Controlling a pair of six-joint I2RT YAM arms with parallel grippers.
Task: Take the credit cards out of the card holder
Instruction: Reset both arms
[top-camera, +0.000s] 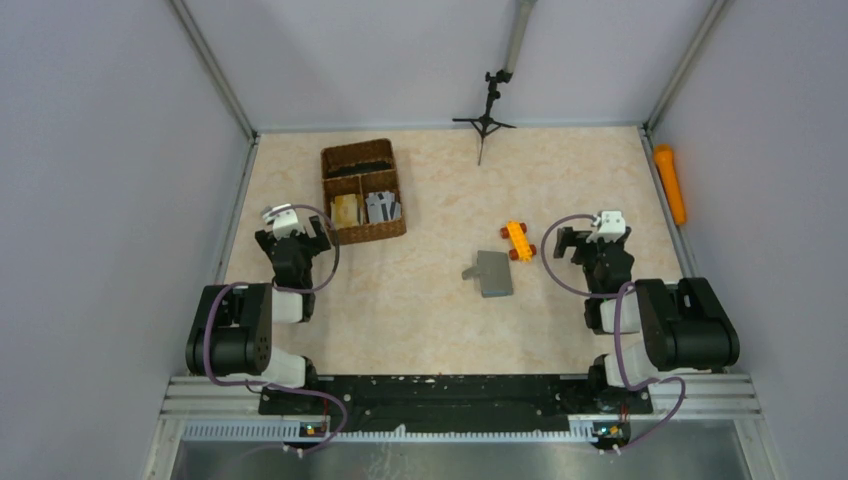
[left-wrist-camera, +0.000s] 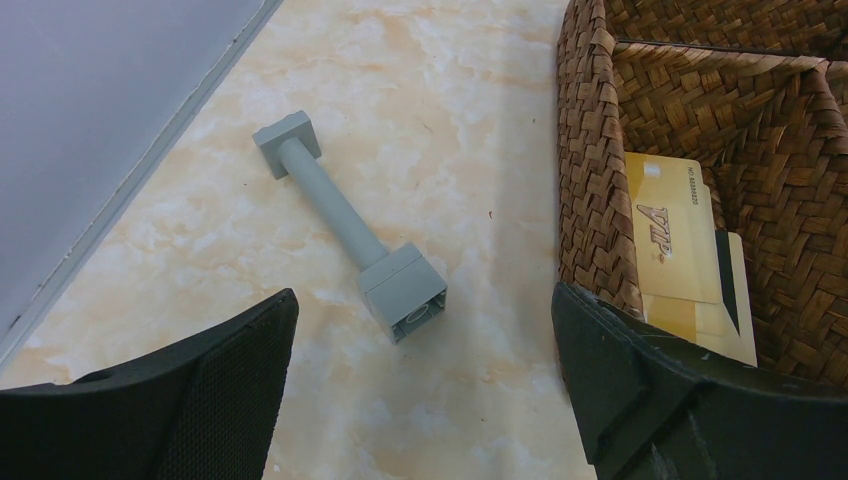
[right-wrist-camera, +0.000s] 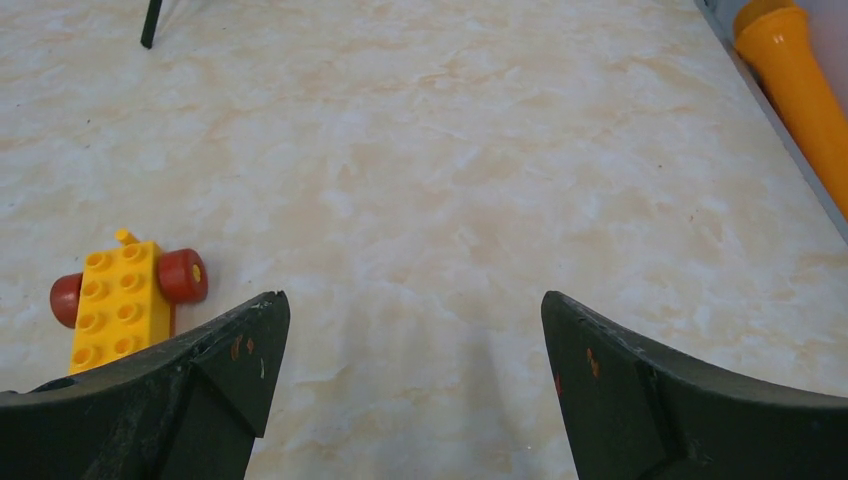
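The card holder (top-camera: 493, 272), a flat grey case, lies on the table midway between my two arms, and neither gripper touches it. Pale yellow credit cards (top-camera: 346, 210) and grey ones (top-camera: 381, 206) lie in the near compartments of the wicker basket (top-camera: 388, 232). In the left wrist view a yellow credit card (left-wrist-camera: 668, 228) marked VIP rests inside the basket (left-wrist-camera: 588, 170). My left gripper (top-camera: 291, 233) (left-wrist-camera: 424, 300) stands open over bare table just left of the basket. My right gripper (top-camera: 596, 240) (right-wrist-camera: 415, 296) is open and holds nothing, to the right of the holder.
A yellow toy brick with red wheels (top-camera: 517, 240) (right-wrist-camera: 118, 302) lies just beyond the holder. A grey pillar-shaped block (left-wrist-camera: 345, 225) lies ahead of my left fingers. An orange cylinder (top-camera: 670, 183) (right-wrist-camera: 795, 90) rests along the right wall. A small black tripod (top-camera: 486, 115) stands at the back.
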